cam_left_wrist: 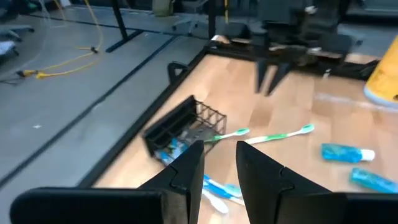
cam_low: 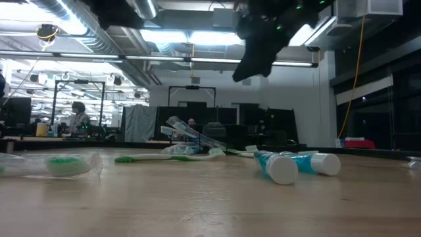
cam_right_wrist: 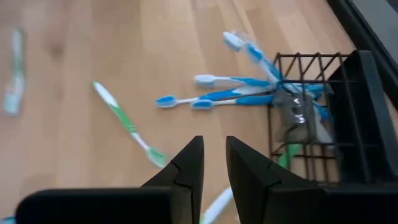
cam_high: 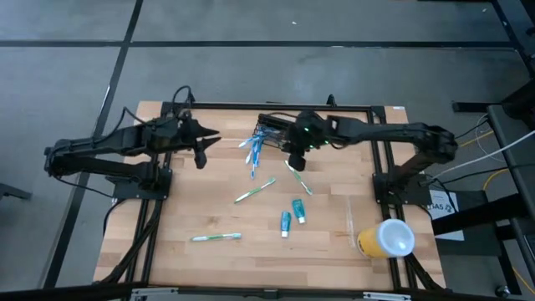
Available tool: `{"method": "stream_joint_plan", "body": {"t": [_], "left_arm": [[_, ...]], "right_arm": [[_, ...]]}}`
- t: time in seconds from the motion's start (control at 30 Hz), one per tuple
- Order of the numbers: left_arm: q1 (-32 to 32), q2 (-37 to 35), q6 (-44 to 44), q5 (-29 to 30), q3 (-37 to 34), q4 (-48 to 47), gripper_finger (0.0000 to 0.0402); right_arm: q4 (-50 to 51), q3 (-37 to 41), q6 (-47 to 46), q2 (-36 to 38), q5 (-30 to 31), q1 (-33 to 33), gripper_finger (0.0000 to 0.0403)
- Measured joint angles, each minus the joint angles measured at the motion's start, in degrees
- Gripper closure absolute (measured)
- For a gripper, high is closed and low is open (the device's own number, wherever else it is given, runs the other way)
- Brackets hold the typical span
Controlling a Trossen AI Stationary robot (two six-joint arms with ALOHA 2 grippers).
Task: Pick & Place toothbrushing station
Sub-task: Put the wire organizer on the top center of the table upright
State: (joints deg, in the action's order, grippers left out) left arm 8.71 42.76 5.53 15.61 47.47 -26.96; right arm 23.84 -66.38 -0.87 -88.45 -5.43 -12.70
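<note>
The toothbrushing station (cam_high: 272,128), a small black wire-mesh holder, lies tipped on its side near the table's far edge (cam_right_wrist: 323,118) (cam_left_wrist: 180,127). Several blue toothbrushes (cam_high: 253,150) (cam_right_wrist: 230,96) stick out of its open end onto the wood. My right gripper (cam_high: 294,163) (cam_right_wrist: 212,168) hovers just near of the holder, slanting down, open, with nothing between its fingers. My left gripper (cam_high: 201,157) (cam_left_wrist: 219,168) hangs to the holder's left, above the table, open and holding nothing.
Green toothbrushes (cam_high: 255,191) (cam_high: 299,180) (cam_high: 216,237) lie scattered on the wood. Two teal toothpaste tubes (cam_high: 285,221) (cam_high: 298,209) lie toward the near side. A yellow cup with a white lid (cam_high: 386,238) lies at the near right. A black frame rail (cam_high: 251,106) borders the far edge.
</note>
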Motion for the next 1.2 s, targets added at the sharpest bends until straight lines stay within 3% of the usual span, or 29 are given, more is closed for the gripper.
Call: {"method": "stream_joint_plan", "body": {"t": [0.2,0.6,1.2], "left_arm": [[-3.83,-2.58,2.92,2.58,-7.15,5.96,0.0313],[-9.11,-5.99,3.92,6.32,-8.25,6.13,0.0313],[-10.56,-6.34,3.81,5.45,-8.25,5.96,0.0313]], "right_arm": [[5.19,-5.37,4.98,-7.90,-1.51,-3.48,0.0323],[5.31,-6.11,8.79,-13.03,-0.57,-7.23,0.0263],[5.13,-6.13,7.28,-14.32,-0.58,-8.50,0.0277]]}}
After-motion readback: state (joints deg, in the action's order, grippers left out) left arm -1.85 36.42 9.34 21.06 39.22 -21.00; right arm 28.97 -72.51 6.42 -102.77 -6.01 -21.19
